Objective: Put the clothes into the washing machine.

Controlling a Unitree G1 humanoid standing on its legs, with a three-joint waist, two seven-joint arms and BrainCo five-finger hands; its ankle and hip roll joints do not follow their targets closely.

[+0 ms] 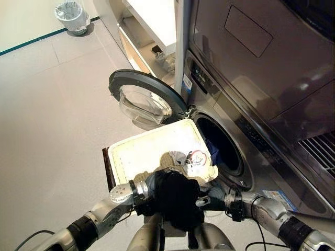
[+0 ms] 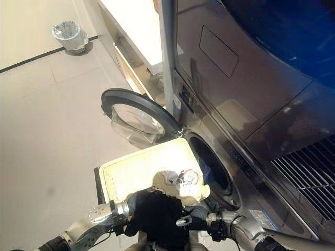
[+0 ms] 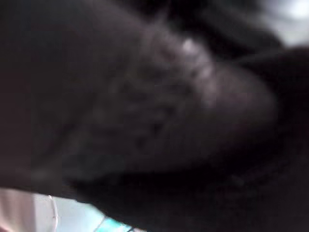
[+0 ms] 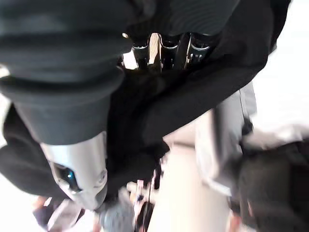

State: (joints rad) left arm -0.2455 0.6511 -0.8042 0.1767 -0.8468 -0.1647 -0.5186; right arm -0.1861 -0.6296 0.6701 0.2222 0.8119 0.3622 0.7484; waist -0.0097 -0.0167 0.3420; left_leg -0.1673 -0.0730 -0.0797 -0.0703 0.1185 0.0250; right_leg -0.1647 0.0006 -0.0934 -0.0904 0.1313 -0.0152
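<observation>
A black garment (image 1: 175, 201) hangs bunched between my two hands, just over the near edge of a white laundry basket (image 1: 137, 157). My left hand (image 1: 144, 187) is buried in the garment's left side. My right hand (image 1: 214, 198) is open at its right side; in the right wrist view the fingers (image 4: 161, 48) and thumb (image 4: 79, 169) are spread at the black garment (image 4: 145, 111). A pale cloth with a red and white print (image 1: 191, 159) lies in the basket's near right corner. The washing machine's drum opening (image 1: 222, 146) gapes right beside the basket, with something blue (image 1: 212, 151) inside.
The round washer door (image 1: 144, 99) swings out to the left, beyond the basket. A second machine (image 1: 251, 47) is stacked above the washer. A low white cabinet (image 1: 152, 26) stands behind, and a lined waste bin (image 1: 71, 15) sits on the tiled floor at far left.
</observation>
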